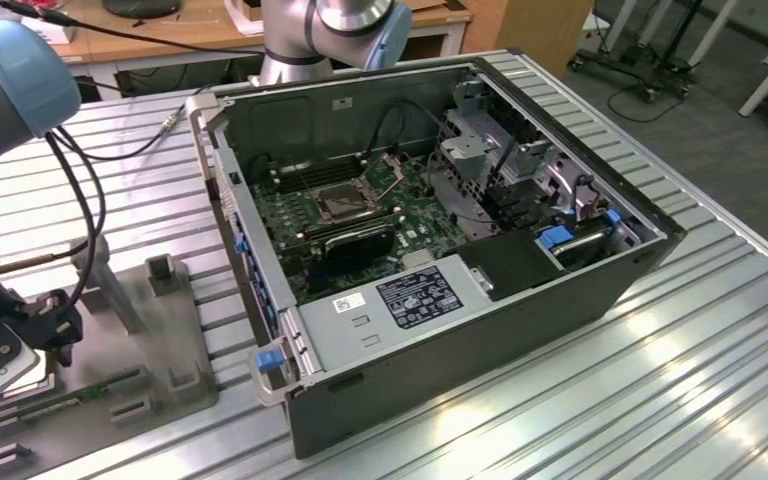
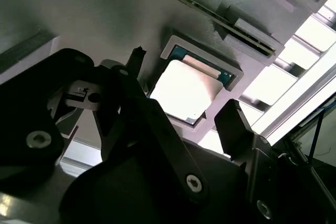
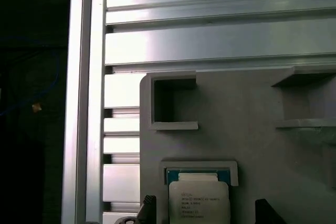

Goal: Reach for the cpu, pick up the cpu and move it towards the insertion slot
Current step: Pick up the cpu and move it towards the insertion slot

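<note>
Two dark fingers (image 3: 149, 209) of the gripper (image 2: 185, 81) stand spread wide, one on each side of the cpu (image 3: 198, 204). A gap shows between each fingertip and the chip's edge, so the gripper has hold of nothing. The cpu lies flat, pale metal face up, in a shallow square recess of the grey fixture plate (image 3: 252, 135). In both wrist views a strip of its blue-green edge shows along one side of the recess. In the exterior view the fixture plate sits on the ribbed aluminium bench (image 1: 624, 400) at the exterior view's left, just beside the open computer case (image 1: 518, 320). The robot arm (image 1: 4, 60) hangs low over the plate, with black cables (image 1: 80, 200) trailing down its side. The insertion slot (image 1: 344, 203) lies inside the case on the green motherboard (image 1: 418, 225), a dark square in a silvery frame, well apart from the gripper and the cpu.
</note>
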`<state>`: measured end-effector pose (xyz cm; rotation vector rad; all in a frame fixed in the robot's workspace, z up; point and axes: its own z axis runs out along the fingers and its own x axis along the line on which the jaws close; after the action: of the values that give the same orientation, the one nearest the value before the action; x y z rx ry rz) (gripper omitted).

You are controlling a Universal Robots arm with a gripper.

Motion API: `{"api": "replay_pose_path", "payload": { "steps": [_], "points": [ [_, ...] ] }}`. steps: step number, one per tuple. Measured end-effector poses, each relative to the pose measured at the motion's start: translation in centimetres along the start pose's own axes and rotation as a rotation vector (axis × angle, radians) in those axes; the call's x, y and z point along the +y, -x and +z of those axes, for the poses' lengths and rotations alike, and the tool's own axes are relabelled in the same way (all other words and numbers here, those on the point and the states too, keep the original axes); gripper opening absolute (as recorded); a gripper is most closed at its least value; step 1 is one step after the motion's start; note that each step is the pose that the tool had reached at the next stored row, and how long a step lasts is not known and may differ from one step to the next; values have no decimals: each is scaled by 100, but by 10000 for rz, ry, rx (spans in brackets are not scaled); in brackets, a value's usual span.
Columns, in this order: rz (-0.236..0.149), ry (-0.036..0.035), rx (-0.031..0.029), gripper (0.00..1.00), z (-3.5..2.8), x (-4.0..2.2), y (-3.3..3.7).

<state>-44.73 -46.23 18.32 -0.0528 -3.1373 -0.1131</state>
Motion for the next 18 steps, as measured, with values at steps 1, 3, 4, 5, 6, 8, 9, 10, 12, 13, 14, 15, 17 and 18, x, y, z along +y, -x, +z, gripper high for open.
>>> {"api": "replay_pose_path", "payload": {
  "steps": [1,3,4,5,6,8,9,10,12,13,14,15,17,18],
  "points": [
    [-1,-1,1,81,6,3,-3],
    [-12,-1,2,81,18,15,-9],
    [-21,-1,3,81,26,24,-11],
    [-31,0,2,81,35,29,-14],
    [-41,0,2,81,47,32,-16],
    [-51,-1,5,80,61,33,-17],
    [-51,-1,5,80,63,33,-19],
    [-50,0,4,80,65,34,-21],
    [-49,-1,6,62,64,34,-21],
    [-50,-1,5,62,65,34,-21],
    [-50,-1,5,56,65,34,-21],
    [-50,0,4,56,65,34,-21],
    [-50,-1,5,55,65,34,-21],
    [-50,0,3,55,64,34,-21]
  ]
}}
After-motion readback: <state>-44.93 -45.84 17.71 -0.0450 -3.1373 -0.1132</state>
